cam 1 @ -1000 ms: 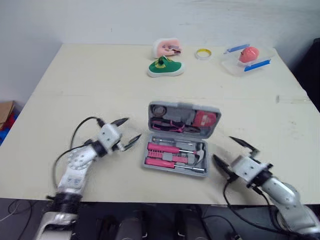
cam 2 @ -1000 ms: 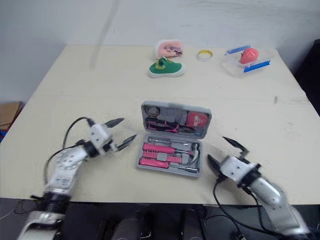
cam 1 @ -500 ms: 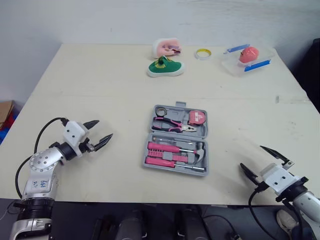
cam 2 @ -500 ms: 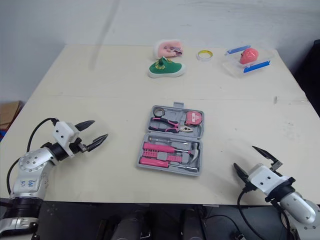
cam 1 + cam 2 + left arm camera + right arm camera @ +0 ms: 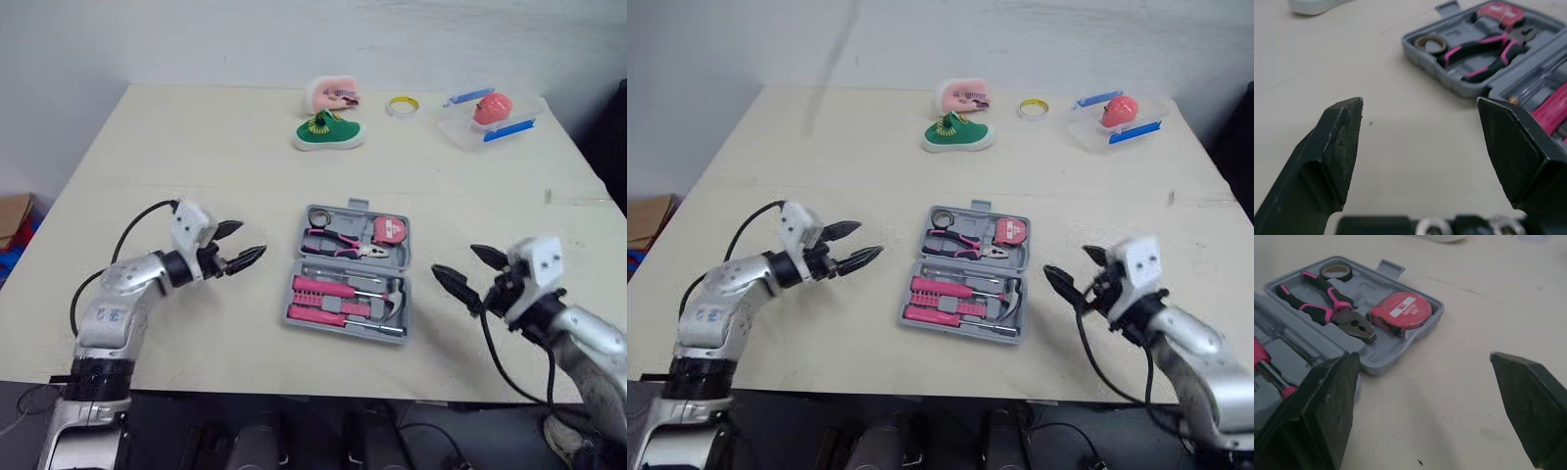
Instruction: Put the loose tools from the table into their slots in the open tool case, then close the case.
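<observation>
You can read no words or numbers here; the red tape measure [image 5: 1400, 313] in the tool case [image 5: 1378, 363] carries a white label, but its print is too small to make out.

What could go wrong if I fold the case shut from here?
1. The pliers and tape measure sit in the far half of the tool case. Swinging that half over may tip them out if they are loose in their slots.
2. The case lies free on the table, with the left gripper and right gripper both open and apart from it. A one-sided push may slide it rather than fold it.
</observation>
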